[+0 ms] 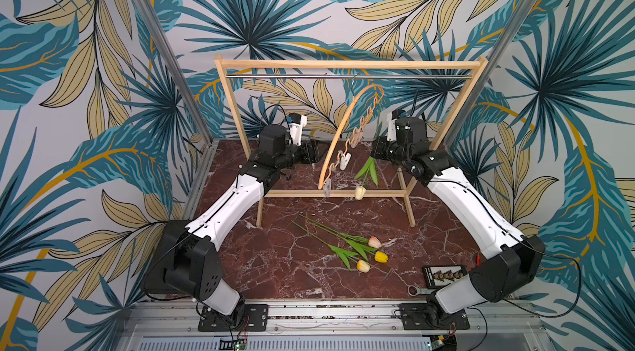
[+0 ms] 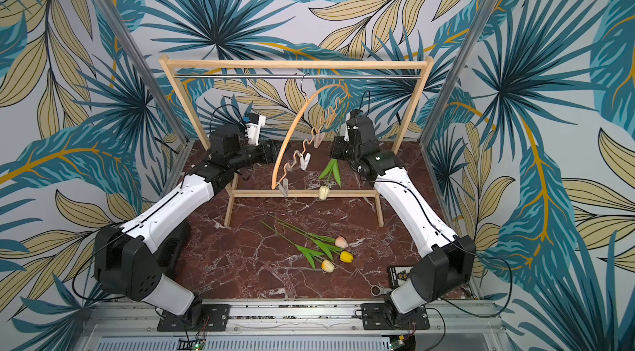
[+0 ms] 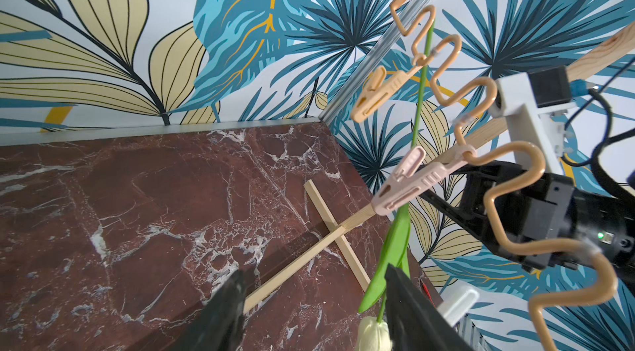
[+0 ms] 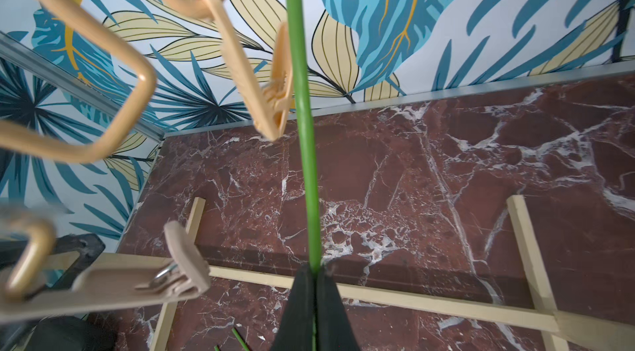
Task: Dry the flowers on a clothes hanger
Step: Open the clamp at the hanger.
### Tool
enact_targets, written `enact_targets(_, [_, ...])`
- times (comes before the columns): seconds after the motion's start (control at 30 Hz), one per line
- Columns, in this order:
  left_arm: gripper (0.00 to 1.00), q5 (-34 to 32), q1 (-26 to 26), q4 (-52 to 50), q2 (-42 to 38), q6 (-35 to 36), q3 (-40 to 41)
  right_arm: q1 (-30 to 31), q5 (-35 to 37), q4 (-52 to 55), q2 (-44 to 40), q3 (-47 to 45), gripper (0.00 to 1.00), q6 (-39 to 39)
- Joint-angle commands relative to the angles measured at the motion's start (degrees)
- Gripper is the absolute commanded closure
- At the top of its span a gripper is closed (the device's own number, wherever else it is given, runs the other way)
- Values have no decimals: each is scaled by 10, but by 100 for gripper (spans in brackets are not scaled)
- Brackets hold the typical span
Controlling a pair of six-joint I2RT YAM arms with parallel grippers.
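Right claw [image 4: 314, 273] pinches the thin green stem of the cream tulip [image 4: 302, 108], head down, just beside a peg [image 4: 275, 91] on the tilted clothes hanger [image 1: 335, 136]; the left claw [image 3: 314, 270] has its fingers spread apart and holds nothing. If the hanger swings or the peg misses the stem, that tulip could fall to the table [image 1: 275, 263], where three other tulips [image 1: 374, 242] lie. No box or bowl is here.
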State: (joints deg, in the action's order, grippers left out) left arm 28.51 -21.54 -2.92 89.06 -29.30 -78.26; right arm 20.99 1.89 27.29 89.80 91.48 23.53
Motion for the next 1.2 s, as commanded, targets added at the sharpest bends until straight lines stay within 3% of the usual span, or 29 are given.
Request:
enact_targets(0.0, [33, -21, 11, -7, -22, 14, -6, -1, -28, -26, 11, 16, 100, 3])
enact_targets(0.3, [29, -12, 55, 8, 30, 9, -70, -8, -19, -52, 5, 4, 100, -5])
enact_targets(0.43, [25, 18, 55, 15, 66, 28, -109, -13, -59, -15, 36, 63, 100, -28])
enact_targets(0.67, [10, 35, 55, 35, 109, 75, -146, -27, -149, 48, 122, 191, 100, -63])
enact_targets(1.17, [6, 148, 55, 106, 183, 67, -209, -41, -273, 57, 183, 244, 100, -81])
